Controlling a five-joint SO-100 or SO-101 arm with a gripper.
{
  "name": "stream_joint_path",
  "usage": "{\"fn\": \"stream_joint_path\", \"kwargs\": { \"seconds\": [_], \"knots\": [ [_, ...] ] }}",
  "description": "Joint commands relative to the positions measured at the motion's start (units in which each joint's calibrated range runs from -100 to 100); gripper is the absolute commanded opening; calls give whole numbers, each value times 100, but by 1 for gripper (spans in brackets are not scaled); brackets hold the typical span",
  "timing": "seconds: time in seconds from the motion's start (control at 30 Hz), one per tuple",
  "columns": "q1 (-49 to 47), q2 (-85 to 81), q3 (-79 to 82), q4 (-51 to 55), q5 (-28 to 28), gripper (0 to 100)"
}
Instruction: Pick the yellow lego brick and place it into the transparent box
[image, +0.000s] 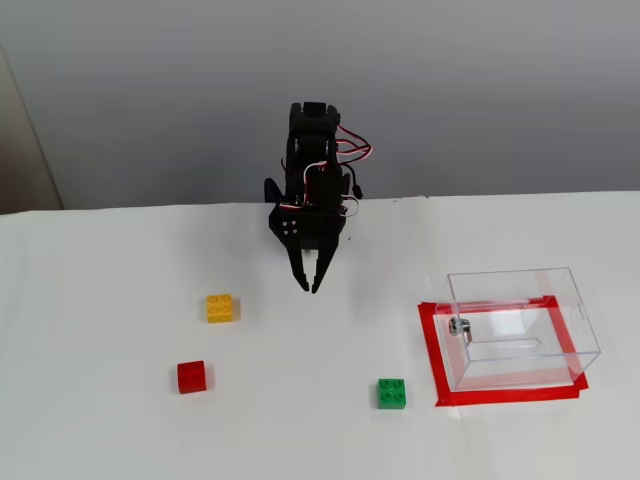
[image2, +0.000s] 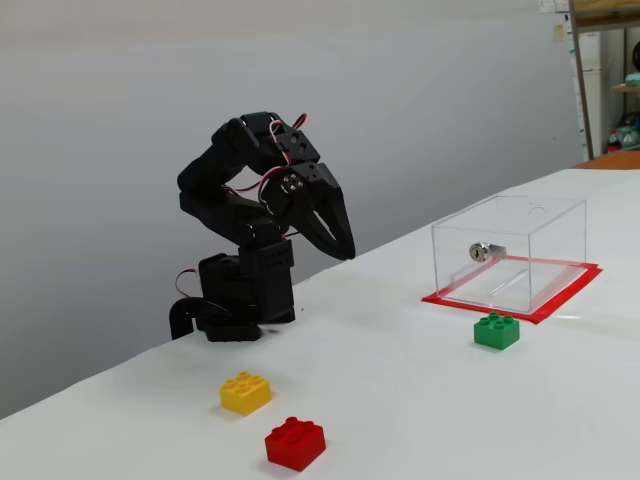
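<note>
Above table — gripper (image: 309, 287) closed, empty.

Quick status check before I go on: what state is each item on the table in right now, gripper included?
gripper: shut, empty, raised above the table.
yellow lego brick: studs up on the table, untouched.
red brick: on the table, free.
green brick: on the table beside the box, outside it.
transparent box: empty, upright on the red tape frame.
</note>
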Motion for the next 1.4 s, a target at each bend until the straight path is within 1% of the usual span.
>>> {"fn": "stream_joint_path", "kwargs": {
  "seconds": [0.0,0.13,0.33,0.47,0.63,0.73,1.0,1.23,1.37],
  "knots": [
    [554,399,-869,134,11,2],
    [1285,612,-1132,143,-31,2],
    [2395,671,-1041,343,-41,2],
    [3001,1155,-1050,587,-67,2],
    [3718,2309,-1240,639,-485,2],
    [4043,2928,-1584,613,-610,2],
    [4798,4354,-2895,596,-620,2],
    [5130,5211,-3247,596,-1268,2],
    [5175,5525,-3428,448,-1539,2]
  ]
}}
